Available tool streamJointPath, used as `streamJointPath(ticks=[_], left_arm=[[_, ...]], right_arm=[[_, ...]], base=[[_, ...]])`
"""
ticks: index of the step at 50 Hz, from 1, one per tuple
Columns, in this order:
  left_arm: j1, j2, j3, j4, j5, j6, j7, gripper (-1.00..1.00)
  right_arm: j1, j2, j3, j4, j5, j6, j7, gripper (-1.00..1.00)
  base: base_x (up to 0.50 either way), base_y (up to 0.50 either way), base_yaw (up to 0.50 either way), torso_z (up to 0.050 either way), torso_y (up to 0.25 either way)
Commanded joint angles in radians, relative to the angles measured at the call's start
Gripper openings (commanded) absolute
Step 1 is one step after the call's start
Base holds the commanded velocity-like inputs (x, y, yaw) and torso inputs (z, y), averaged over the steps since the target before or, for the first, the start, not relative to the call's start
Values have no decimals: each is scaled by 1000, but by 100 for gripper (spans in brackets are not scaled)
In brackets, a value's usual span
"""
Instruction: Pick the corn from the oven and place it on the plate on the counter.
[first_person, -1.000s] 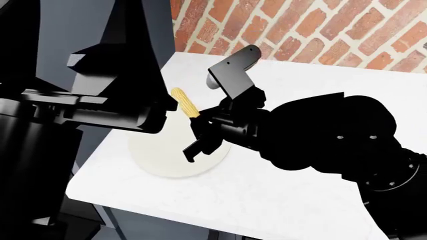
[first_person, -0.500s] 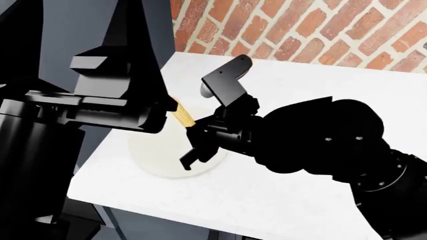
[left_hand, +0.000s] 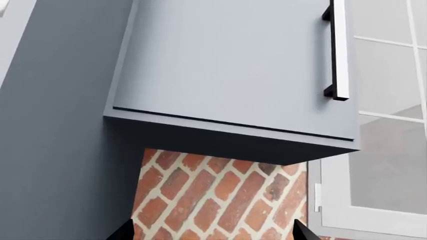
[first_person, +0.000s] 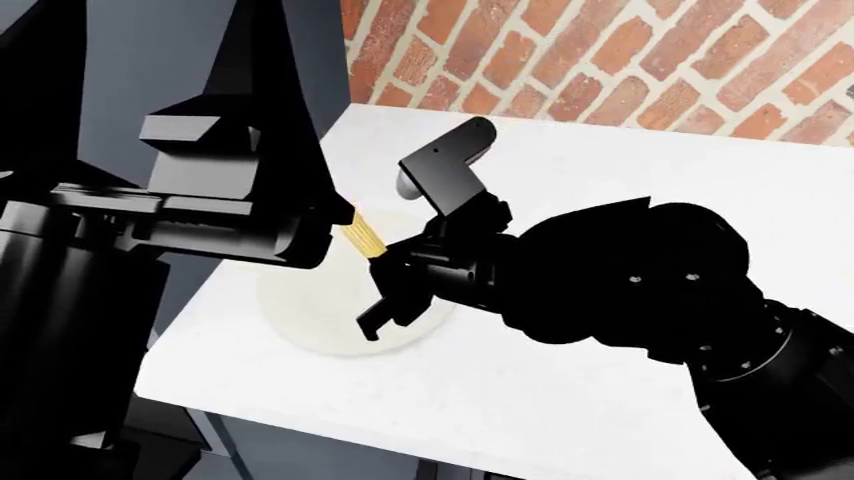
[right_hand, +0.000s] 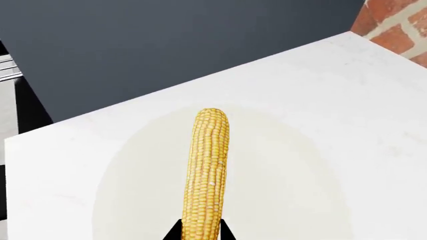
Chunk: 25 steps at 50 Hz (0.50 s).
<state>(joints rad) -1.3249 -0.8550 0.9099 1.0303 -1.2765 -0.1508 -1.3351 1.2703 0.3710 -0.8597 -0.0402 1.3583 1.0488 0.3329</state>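
The yellow corn (right_hand: 207, 170) is clamped at its thick end between my right gripper's (right_hand: 200, 236) black fingers, its tapered tip pointing away over the cream-white plate (right_hand: 293, 190). In the head view the corn (first_person: 363, 237) hangs just above the plate (first_person: 304, 312) on the white counter (first_person: 587, 170). There its upper end is hidden behind my left arm (first_person: 227, 225). My right gripper (first_person: 382, 262) is shut on it. My left gripper (left_hand: 213, 236) stands open with nothing between its tips, facing a brick wall. The oven shows only as a silver rack sliver (right_hand: 7, 69).
A grey wall cabinet (left_hand: 227, 70) with a black-and-white handle (left_hand: 337, 50) hangs above the brick wall (left_hand: 220, 200). Brick (first_person: 601, 60) backs the counter. The counter's front edge (first_person: 400, 440) runs close to the plate, with a dark grey panel (right_hand: 167, 45) beyond its far side.
My right gripper has carried the corn left and a little lower over the plate. The corn's upper end has slipped behind the left arm, which has barely moved.
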Motion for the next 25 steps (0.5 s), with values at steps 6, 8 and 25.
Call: streamJointPath(ticks=[6, 8, 25], left_arm=[[-6, -3, 11, -4, 2, 11, 3, 100], [-6, -4, 12, -4, 3, 12, 3, 100], [-4, -16, 22, 3, 13, 26, -2, 100]], right_arm=[[7, -18, -14, 43, -49, -18, -43, -100], [9, -20, -18, 51, -55, -22, -50, -100], [22, -37, -36, 92, -81, -37, -80, -100]], base=[[0, 0, 0, 0, 0], [0, 0, 0, 0, 0], [0, 0, 0, 0, 1]])
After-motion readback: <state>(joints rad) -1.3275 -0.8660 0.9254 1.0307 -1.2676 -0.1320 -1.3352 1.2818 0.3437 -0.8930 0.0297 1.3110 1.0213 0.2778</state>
